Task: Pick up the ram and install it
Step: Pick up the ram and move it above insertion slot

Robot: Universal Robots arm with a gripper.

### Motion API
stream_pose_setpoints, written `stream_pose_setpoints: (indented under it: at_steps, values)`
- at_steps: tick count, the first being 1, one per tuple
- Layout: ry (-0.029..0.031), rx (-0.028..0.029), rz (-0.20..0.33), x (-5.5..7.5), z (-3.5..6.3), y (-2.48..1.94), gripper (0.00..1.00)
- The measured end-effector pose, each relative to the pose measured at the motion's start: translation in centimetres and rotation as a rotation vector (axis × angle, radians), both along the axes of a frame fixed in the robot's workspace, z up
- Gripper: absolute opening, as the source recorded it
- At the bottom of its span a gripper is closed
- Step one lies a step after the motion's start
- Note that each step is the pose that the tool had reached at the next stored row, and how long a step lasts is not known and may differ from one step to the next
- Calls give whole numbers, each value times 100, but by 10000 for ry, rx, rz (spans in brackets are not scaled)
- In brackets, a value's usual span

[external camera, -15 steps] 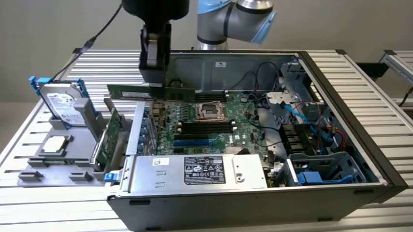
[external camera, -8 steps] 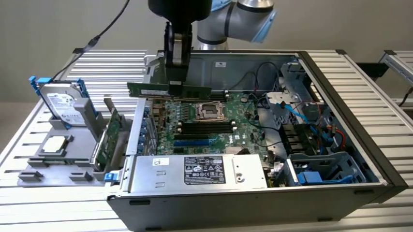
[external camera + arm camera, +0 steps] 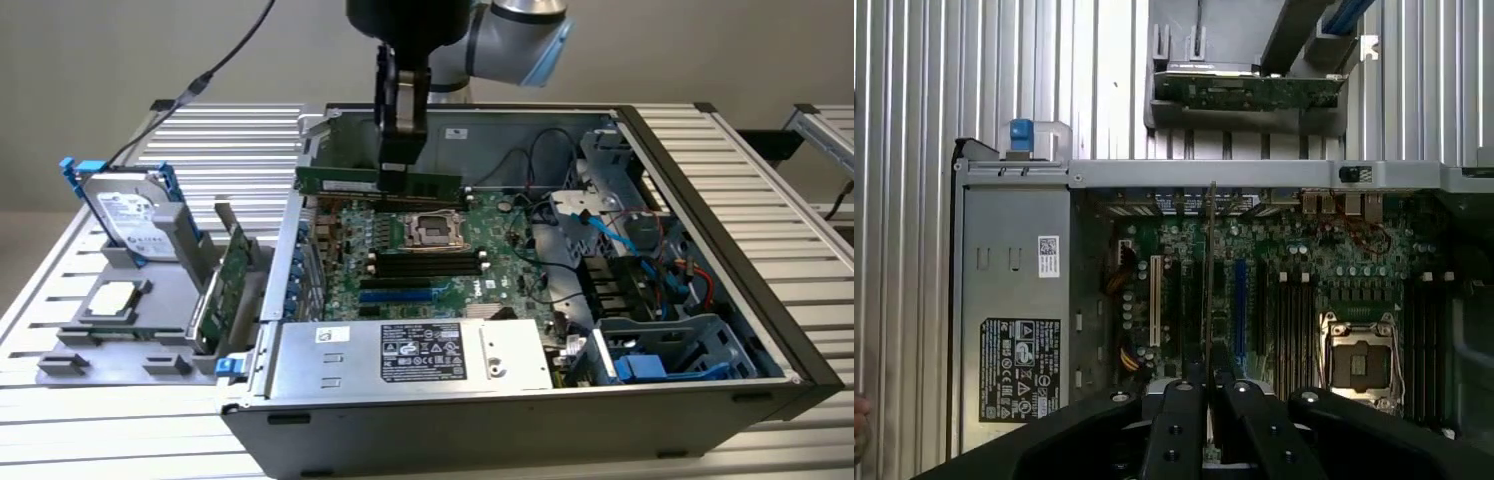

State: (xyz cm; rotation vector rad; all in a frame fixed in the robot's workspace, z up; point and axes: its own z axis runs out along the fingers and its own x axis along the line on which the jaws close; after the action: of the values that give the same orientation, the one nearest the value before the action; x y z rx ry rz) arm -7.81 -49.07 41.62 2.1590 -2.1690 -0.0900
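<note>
The ram [image 3: 340,182] is a long, thin green stick with black chips. It hangs level above the far edge of the motherboard [image 3: 400,250] inside the open computer case [image 3: 694,250]. My gripper [image 3: 400,182] comes straight down from above and is shut on the stick near its middle. In the wrist view the ram [image 3: 1211,260] appears edge-on as a thin line running out from between my two black fingers [image 3: 1179,420], over the board below. The black memory slots [image 3: 424,262] [image 3: 1289,320] lie beside the CPU socket [image 3: 437,229] [image 3: 1359,360], well under the stick.
A silver power supply [image 3: 414,352] [image 3: 1014,320] fills the near end of the case. Blue and black cables [image 3: 601,230] and drive cages [image 3: 667,350] crowd the exterior view's right. Outside the case, a grey tray holds a wider green expansion card [image 3: 234,275] [image 3: 1249,92] and a hard drive [image 3: 134,215].
</note>
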Motion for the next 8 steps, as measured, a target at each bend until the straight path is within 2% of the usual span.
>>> stream_pose_setpoints:
  at_steps: [4, 6, 8]
  values:
    - [-123, 173, 0, 78, -8, 24, 14]
    - [-193, 210, 1, 111, -15, 44, 14]
    - [-251, 214, 1, 144, -26, 73, 14]
